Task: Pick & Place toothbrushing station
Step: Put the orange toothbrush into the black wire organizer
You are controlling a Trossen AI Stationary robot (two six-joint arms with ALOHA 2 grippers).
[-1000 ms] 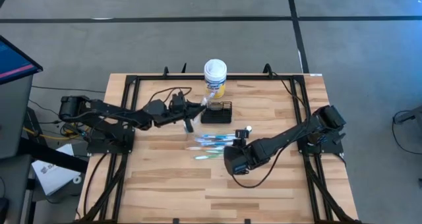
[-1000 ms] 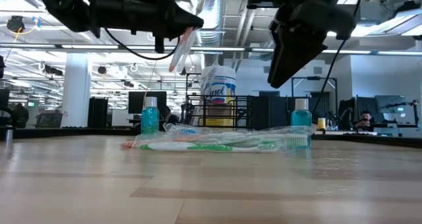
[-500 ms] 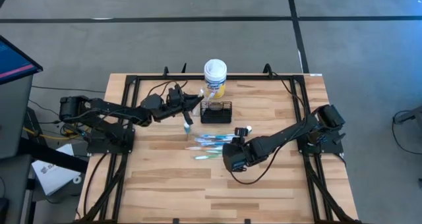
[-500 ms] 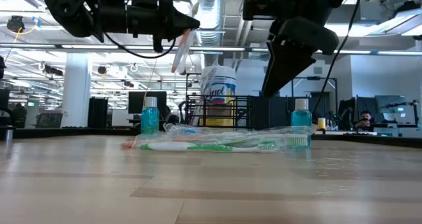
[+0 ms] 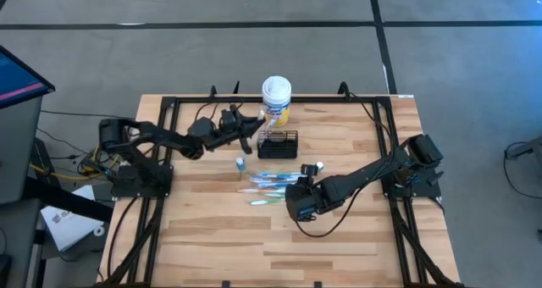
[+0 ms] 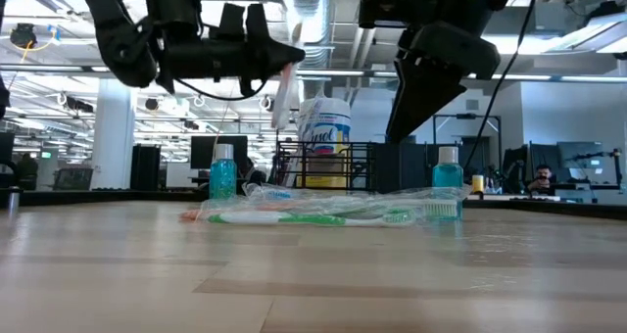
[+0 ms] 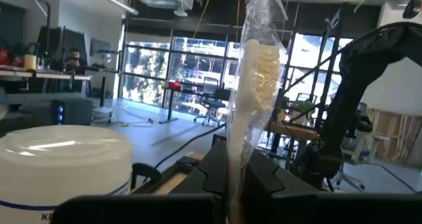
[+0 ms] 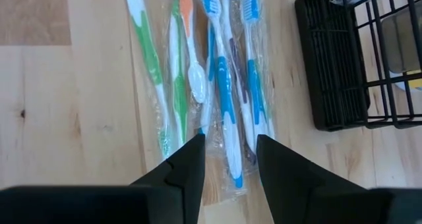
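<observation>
High view, left gripper point(image 5: 247, 129): clamped on wrapped toothbrush point(image 6: 285, 90), now carried beside caddy point(image 5: 278, 143), nearly placed.
Right gripper point(image 8: 227, 159): parted, empty, above toothbrush pile point(image 8: 208, 72).

Bright and even from overhead, going by the high view: only soft, short shadows under the arms on the desk point(image 5: 339, 229), no harsh glare on the wood. Low view strongly backlit: ceiling strip lights point(image 6: 549, 78) blown out, both arms reduced to near silhouettes, near desk surface soft and out of focus with a pale sheen. Left wrist view dimmer up close, windows point(image 7: 191, 72) behind overexposed; wrapped brush point(image 7: 258, 66) reasonably sharp with highlights on the plastic, white lid point(image 7: 66, 151) in front blurred. Right wrist view crisp and evenly lit, small glints on the wrappers point(image 8: 217, 92), dark fingers point(image 8: 184, 168) slightly soft at the edge.
</observation>
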